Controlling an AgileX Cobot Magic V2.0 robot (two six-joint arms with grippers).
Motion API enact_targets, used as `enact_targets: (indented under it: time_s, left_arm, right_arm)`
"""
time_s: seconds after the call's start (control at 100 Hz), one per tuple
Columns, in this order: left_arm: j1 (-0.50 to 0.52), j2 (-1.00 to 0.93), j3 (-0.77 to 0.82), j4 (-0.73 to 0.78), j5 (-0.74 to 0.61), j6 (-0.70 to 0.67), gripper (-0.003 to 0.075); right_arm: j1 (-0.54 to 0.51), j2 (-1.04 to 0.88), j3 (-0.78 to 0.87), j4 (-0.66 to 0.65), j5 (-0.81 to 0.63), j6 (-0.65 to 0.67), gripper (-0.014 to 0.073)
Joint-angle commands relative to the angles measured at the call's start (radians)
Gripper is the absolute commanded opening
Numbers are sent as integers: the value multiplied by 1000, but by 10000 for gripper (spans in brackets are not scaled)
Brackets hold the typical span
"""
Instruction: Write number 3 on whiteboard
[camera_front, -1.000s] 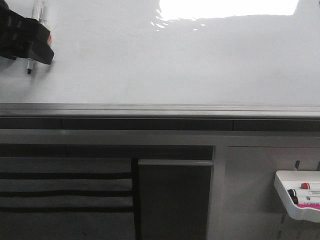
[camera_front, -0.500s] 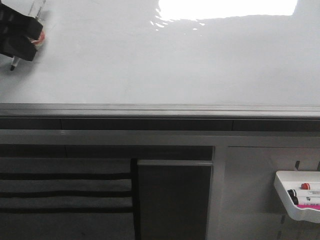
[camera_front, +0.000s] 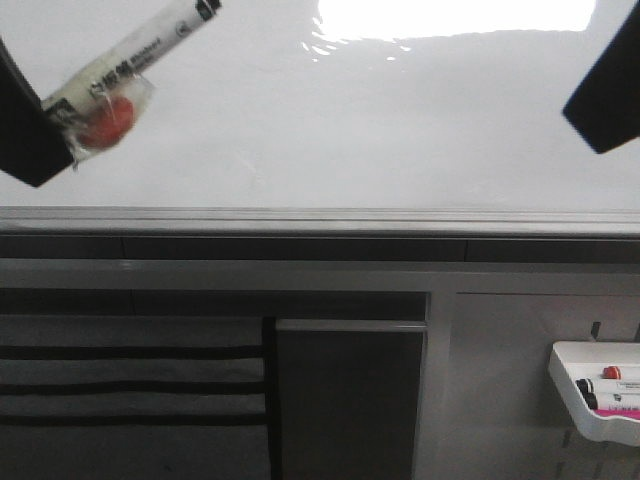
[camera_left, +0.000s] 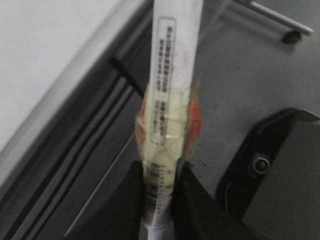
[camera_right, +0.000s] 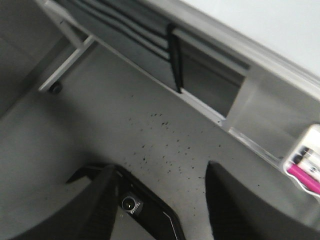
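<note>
The whiteboard (camera_front: 350, 130) is glossy white with a bright glare at the top and a grey edge rail (camera_front: 320, 215). No number 3 shows on it. My left gripper (camera_front: 45, 130) is at the left edge, close to the camera, shut on a white marker (camera_front: 130, 55) that is wrapped in clear tape with an orange piece. The marker's back end points up and to the right. In the left wrist view the fingers (camera_left: 135, 180) clamp the marker (camera_left: 172, 75). My right gripper (camera_front: 608, 95) is at the upper right, open and empty (camera_right: 160, 167).
A small white tray (camera_front: 565, 375) with markers hangs at the lower right and also shows in the right wrist view (camera_right: 305, 160). Below the rail are a dark cabinet panel (camera_front: 350, 400) and striped slats (camera_front: 130, 390). A speckled grey floor (camera_right: 165, 125) lies beneath.
My left gripper has swung from the board's upper left toward the camera, and the marker's tip still points down. My right gripper has come into view at the upper right.
</note>
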Motion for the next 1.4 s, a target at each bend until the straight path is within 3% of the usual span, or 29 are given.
enact_targets:
  time_s: [0.0, 0.2, 0.45, 0.67, 1.24, 1.39]
  left_arm:
    - [-78, -23, -44, -73, 16, 89, -20]
    - [-195, -23, -46, -81, 2, 131, -20]
    - [-217, -23, -46, -81, -27, 138, -20]
    - [-217, -23, -46, -81, -29, 158, -20]
    - [-217, -23, -46, -67, -42, 161, -20]
    - [-217, -23, -46, -65, -53, 161, -20]
  right_arm:
    - [3, 50, -78, 167, 3, -248, 344]
    - [20, 169, -192, 364, 78, -567, 344]
    - [153, 259, -266, 385, 51, -832, 344]
    - [184, 295, -282, 392, -35, -852, 344]
    - [184, 329, -282, 447, -42, -870, 341]
    - [184, 329, -282, 449, -31, -870, 211]
